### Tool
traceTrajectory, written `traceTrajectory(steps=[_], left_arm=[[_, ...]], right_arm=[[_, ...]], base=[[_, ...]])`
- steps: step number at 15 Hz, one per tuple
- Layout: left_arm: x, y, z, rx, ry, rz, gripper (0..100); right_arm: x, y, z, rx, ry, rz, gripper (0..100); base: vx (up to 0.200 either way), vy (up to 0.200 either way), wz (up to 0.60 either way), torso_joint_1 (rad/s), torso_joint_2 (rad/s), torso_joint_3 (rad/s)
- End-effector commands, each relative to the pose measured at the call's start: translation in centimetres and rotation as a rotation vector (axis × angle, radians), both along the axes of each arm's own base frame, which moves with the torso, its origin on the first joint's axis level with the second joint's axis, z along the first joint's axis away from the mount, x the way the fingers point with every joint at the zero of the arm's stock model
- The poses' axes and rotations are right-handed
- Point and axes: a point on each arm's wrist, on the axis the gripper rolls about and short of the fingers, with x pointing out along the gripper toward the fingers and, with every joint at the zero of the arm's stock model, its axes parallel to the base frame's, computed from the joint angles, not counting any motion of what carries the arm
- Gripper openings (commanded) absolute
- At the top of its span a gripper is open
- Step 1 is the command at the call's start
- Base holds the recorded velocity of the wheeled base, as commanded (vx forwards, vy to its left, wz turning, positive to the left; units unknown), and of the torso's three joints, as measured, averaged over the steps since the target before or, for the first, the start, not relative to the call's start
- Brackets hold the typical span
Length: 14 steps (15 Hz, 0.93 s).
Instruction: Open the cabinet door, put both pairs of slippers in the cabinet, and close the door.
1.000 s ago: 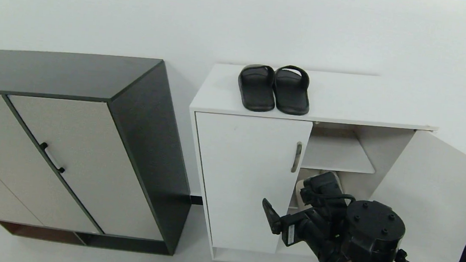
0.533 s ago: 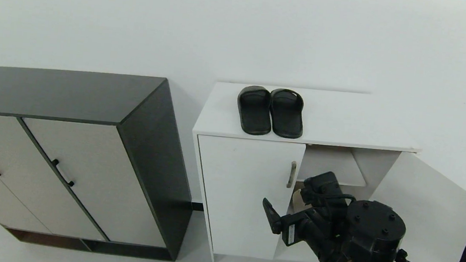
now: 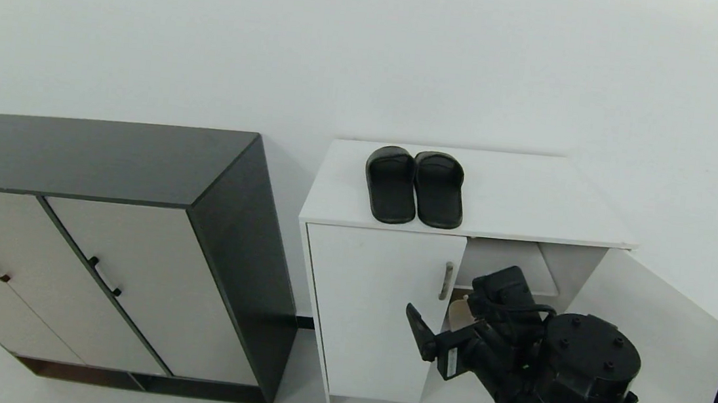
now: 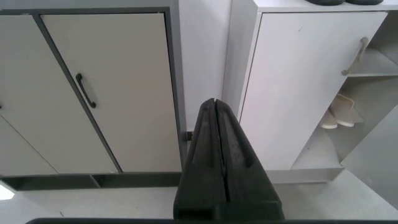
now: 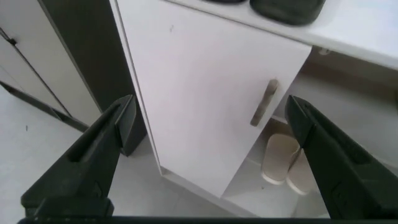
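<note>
Resting side by side on the white cabinet (image 3: 530, 198) top: black slippers (image 3: 414, 187) | pale slippers (image 4: 341, 111) inside, under the shelf (image 4: 376, 63); right door (image 3: 670, 323) open, left door (image 3: 375, 308) closed | left gripper (image 4: 214, 104) clenched | right gripper (image 5: 210, 106) released before the closed door

Black slippers (image 3: 414, 188) lie atop the white cabinet (image 3: 530, 198).

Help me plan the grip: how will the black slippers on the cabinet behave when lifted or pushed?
The black slippers look moulded rubber or foam, so probably light and bendy. Lying flat on the cabinet top, they would likely slide, not roll. Set close together, one may nudge the other.
</note>
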Motion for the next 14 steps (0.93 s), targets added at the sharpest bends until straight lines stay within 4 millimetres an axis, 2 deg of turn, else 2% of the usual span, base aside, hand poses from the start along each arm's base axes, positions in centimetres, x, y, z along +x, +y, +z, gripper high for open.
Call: traceTrajectory(steps=[1,3,5,9,12,14], left_arm=[[0.0,0.0,0.0,0.001,0.001,0.001,0],[0.0,0.0,0.0,0.001,0.001,0.001,0],[0.0,0.0,0.0,0.001,0.001,0.001,0],[0.0,0.0,0.0,0.001,0.001,0.001,0],[0.0,0.0,0.0,0.002,0.001,0.001,0],[0.0,0.0,0.0,0.001,0.001,0.001,0]], right_arm=[[-0.3,-0.3,1.2,-0.008,0.002,-0.001,100],[-0.9,-0.8,3.8,-0.013,0.078,-0.003,100],[-1.7,-0.1,6.6,0.032,0.169,-0.047,100],[-0.7,1.6,10.2,0.124,0.232,-0.104,100],[-0.3,2.2,11.5,0.132,0.216,-0.116,100],[0.5,2.9,10.8,0.107,0.22,-0.168,100]], base=[[0.0,0.0,0.0,0.0,0.0,0.0],[0.0,0.0,0.0,0.0,0.0,0.0],[0.0,0.0,0.0,0.0,0.0,0.0],[0.0,0.0,0.0,0.0,0.0,0.0],[0.0,0.0,0.0,0.0,0.0,0.0],[0.0,0.0,0.0,0.0,0.0,0.0]])
